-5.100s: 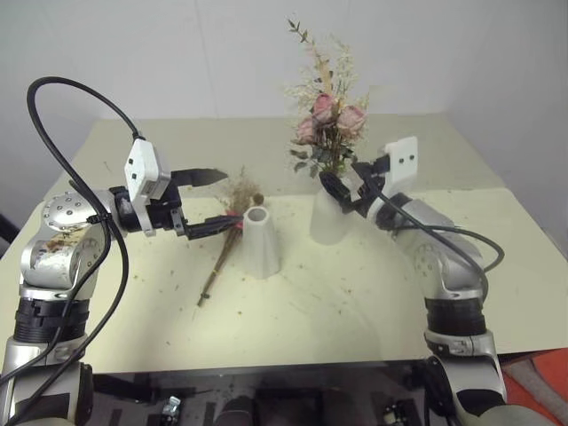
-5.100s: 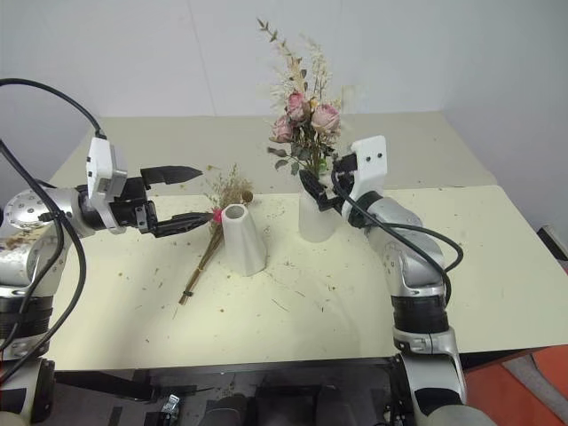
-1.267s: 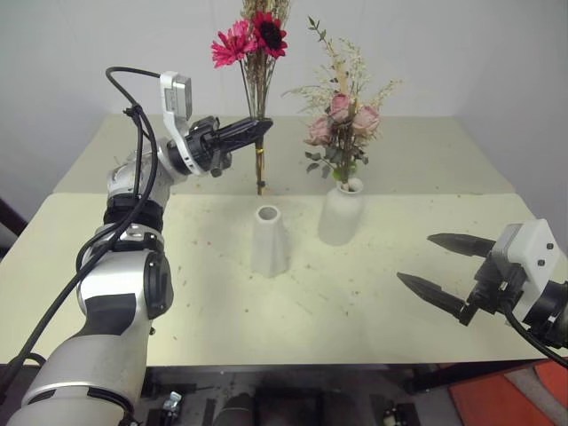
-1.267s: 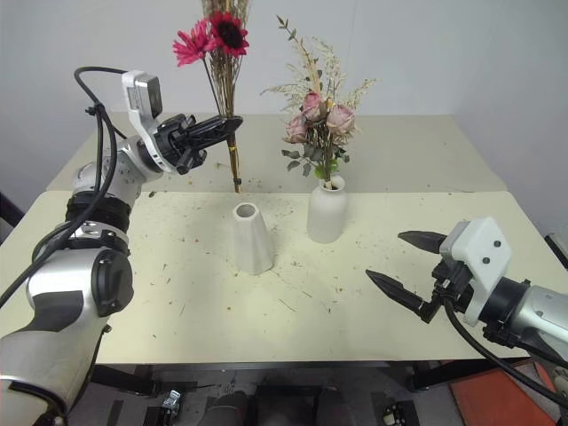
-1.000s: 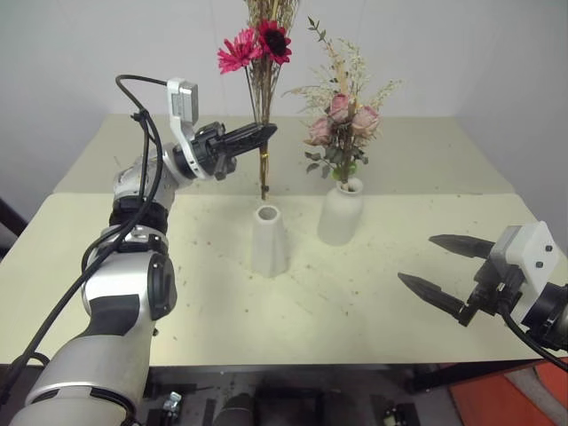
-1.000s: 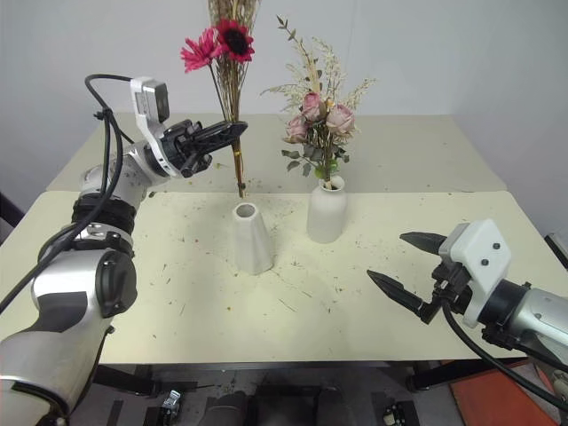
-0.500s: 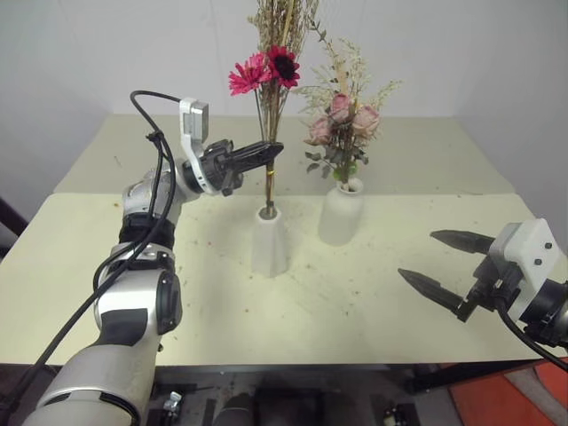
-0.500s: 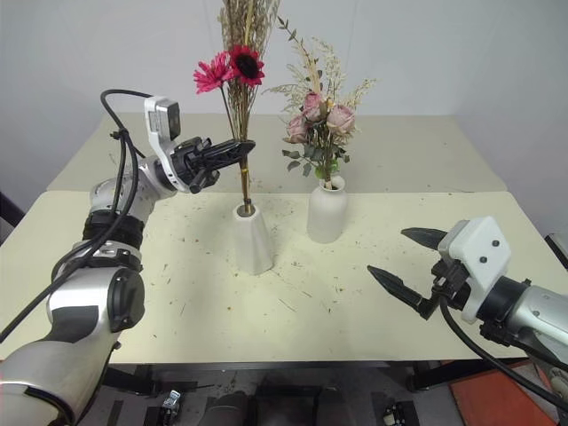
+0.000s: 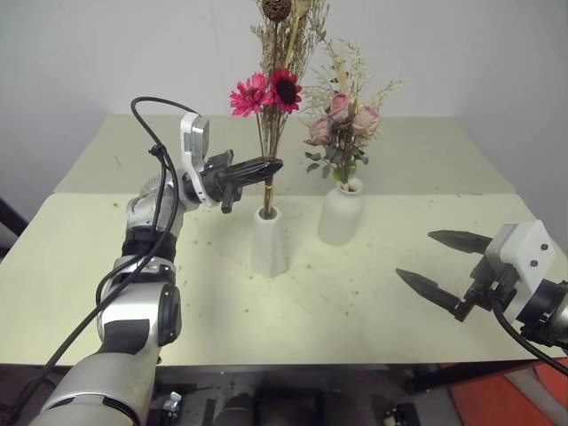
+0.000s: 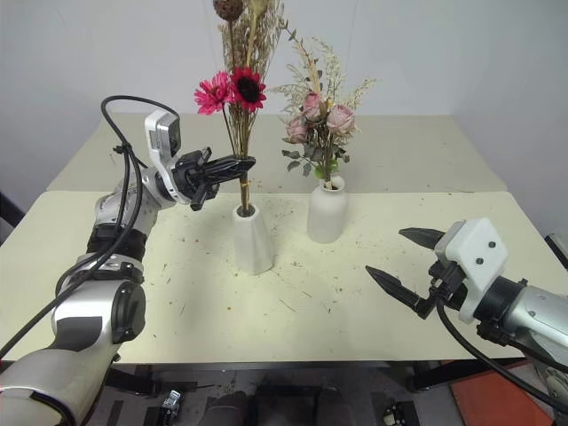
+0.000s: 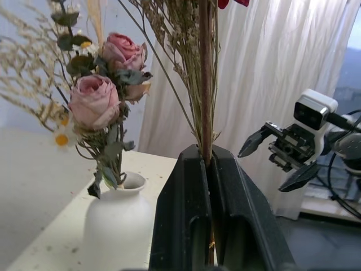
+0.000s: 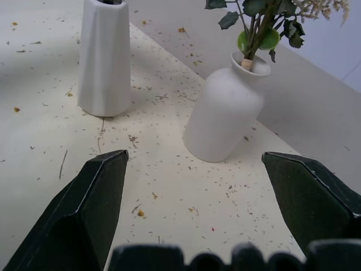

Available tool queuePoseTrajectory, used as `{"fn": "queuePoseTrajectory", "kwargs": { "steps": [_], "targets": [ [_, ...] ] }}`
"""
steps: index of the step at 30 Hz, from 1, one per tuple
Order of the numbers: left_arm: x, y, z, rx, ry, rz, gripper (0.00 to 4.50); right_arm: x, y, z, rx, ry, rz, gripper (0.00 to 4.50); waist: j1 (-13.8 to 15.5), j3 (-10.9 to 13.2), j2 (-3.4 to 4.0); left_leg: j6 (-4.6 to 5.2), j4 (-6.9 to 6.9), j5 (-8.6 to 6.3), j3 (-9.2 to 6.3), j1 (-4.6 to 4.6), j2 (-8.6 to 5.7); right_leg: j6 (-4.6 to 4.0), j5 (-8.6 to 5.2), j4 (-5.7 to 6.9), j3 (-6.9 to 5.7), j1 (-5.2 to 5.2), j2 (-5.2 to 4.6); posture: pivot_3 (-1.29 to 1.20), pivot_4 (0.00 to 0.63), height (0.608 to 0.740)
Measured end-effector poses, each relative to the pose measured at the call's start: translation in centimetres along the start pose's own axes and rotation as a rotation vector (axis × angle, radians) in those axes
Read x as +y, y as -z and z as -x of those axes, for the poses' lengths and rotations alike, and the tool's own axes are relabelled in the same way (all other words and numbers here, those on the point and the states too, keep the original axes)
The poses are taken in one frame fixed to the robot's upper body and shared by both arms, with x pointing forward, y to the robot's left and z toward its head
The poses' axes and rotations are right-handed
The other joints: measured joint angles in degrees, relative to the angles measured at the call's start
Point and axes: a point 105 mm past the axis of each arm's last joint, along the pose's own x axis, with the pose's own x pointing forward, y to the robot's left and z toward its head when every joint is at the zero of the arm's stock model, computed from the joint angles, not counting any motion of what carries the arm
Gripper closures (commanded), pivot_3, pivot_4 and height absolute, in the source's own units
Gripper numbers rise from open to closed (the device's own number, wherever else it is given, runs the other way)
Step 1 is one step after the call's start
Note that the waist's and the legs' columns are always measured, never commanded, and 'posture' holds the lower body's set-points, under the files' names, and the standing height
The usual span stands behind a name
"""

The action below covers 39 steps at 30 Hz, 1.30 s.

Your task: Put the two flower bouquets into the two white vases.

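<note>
Stems of the dry grass bouquet (image 9: 273, 98), thin tan and wispy with two bright pink daisies and a brown seed head on top, stand upright with their lower ends inside the narrow mouth of the tapered cone vase (image 9: 269, 240), a matte white piece near the middle of the counter (image 9: 106, 266). The left tool (image 9: 270, 165) is clamped on those stems just above the vase mouth, its arm reaching in from the counter's left edge with the black fingers roughly level and pointing right. Just to the right, apart from the cone, the rounder bottle vase (image 9: 338, 215) with a short neck holds the rose bouquet (image 9: 343, 124): pale pink roses, cream sprigs and green leaves. The right tool (image 9: 444, 272) hovers over the counter's front right corner, its two pointed black fingers spread wide apart and holding nothing. The left wrist view shows the stems pinched in the slit between the two smooth black fingers (image 11: 180, 220). The right wrist view shows fine plant crumbs (image 12: 135, 212) scattered over the pale cream counter surface around both vases.
</note>
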Motion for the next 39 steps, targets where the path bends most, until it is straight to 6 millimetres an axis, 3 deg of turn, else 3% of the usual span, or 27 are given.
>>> {"fn": "queuePoseTrajectory", "kwargs": {
  "steps": [8,30,33,39],
  "targets": [
    [-0.6,1.8,0.7,0.013,0.010,-0.037,4.48,0.0,0.1,0.0,-0.001,-0.013,-0.006,0.00,0.1,0.0,0.00,0.00,0.01,0.00,0.00,-0.01,0.00,0.00,0.00,0.01,0.00,0.00,0.00,0.00,0.150,0.740],
    [-0.9,2.8,1.5,0.027,-0.019,-0.156,4.48,0.1,0.1,0.1,-0.001,-0.046,-0.009,0.00,0.0,0.0,0.00,0.00,0.04,0.00,0.00,0.02,0.01,-0.01,0.01,0.03,0.00,0.02,0.01,0.00,0.150,0.740],
    [-1.0,2.8,1.5,0.024,-0.017,-0.149,3.72,0.0,0.1,0.1,-0.003,-0.045,-0.007,0.00,0.0,0.0,0.00,0.00,0.04,0.00,-0.01,0.03,0.01,-0.01,0.01,0.04,0.00,0.03,0.01,0.00,0.150,0.740],
    [-1.3,3.1,2.1,0.034,-0.017,-0.135,1.77,-0.1,0.1,0.1,-0.005,-0.045,-0.005,0.00,0.0,0.0,0.00,0.00,0.04,0.00,-0.01,0.02,0.01,-0.01,0.01,0.04,0.00,0.02,0.01,0.00,0.150,0.740]
  ]
}}
